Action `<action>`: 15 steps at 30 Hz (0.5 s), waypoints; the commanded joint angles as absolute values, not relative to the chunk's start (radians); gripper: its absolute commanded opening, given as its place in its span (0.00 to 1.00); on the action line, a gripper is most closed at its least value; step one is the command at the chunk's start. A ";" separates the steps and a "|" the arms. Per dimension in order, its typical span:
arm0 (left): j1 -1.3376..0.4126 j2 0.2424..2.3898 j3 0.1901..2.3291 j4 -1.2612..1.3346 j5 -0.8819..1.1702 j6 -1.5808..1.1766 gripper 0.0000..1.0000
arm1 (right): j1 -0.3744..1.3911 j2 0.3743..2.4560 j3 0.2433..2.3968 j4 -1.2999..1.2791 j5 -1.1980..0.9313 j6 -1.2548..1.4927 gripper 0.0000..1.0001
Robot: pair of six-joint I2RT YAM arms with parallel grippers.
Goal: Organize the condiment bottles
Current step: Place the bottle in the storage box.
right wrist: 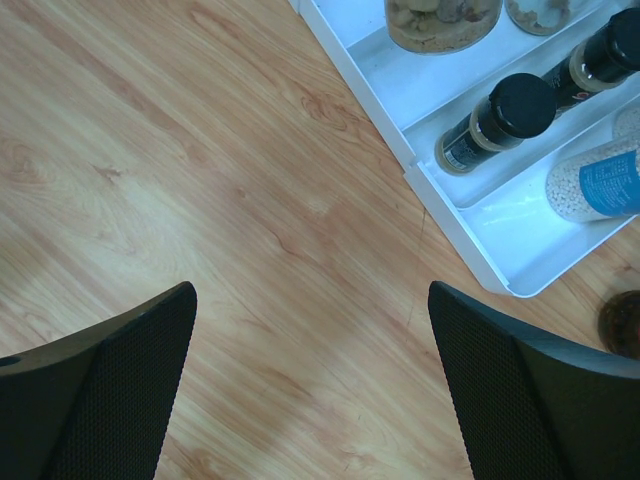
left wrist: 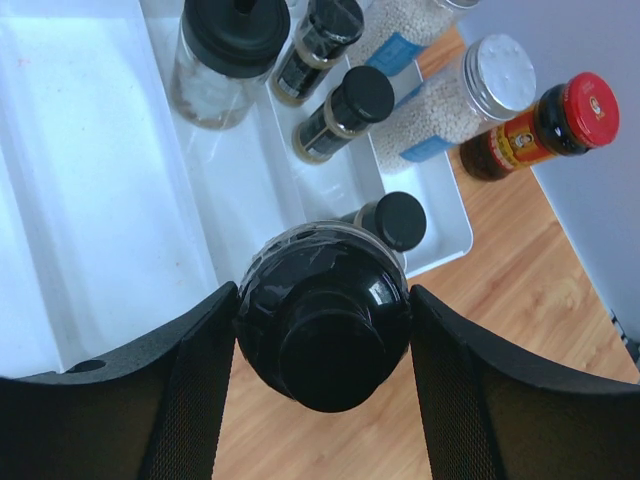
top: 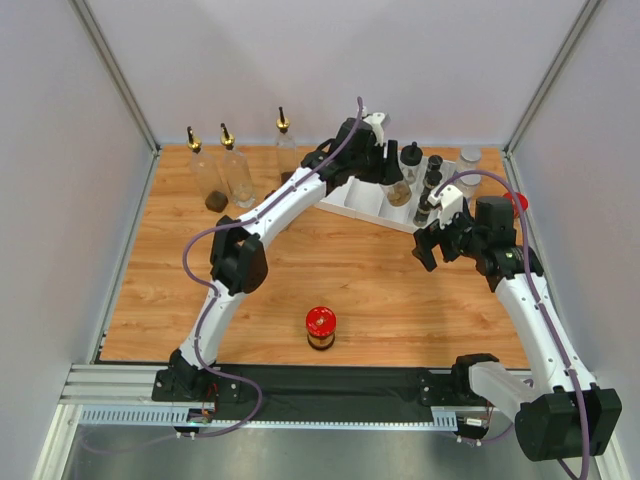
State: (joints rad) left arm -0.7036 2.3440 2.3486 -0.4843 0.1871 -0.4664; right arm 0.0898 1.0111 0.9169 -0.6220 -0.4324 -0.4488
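My left gripper (left wrist: 322, 300) is shut on a black-capped glass jar (left wrist: 322, 340) and holds it at the near edge of the white divided tray (left wrist: 90, 200); in the top view it is at the tray (top: 386, 172). In the tray stand a wide black-lidded jar (left wrist: 228, 50), small black-capped jars (left wrist: 345, 110) and silver-lidded shakers (left wrist: 460, 95). A red-lidded dark jar (left wrist: 545, 125) stands beside the tray. Another red-lidded jar (top: 320, 328) stands alone near the front. Three tall pourer bottles (top: 235, 165) stand at the back left. My right gripper (right wrist: 312, 380) is open and empty above bare wood.
The tray's corner (right wrist: 480, 255) lies on the back side of my right gripper (top: 428, 245). Grey walls close the table at the back and sides. A black rail (top: 330, 380) runs along the near edge.
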 commanded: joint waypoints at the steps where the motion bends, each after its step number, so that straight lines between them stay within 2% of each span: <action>1: -0.718 2.371 2.410 -0.313 0.143 -0.492 0.06 | 0.084 0.994 0.936 -0.574 -0.391 -0.439 1.00; 15: -0.735 2.479 2.438 -0.288 0.068 -0.454 0.10 | 0.084 0.986 0.936 -0.571 -0.385 -0.436 1.00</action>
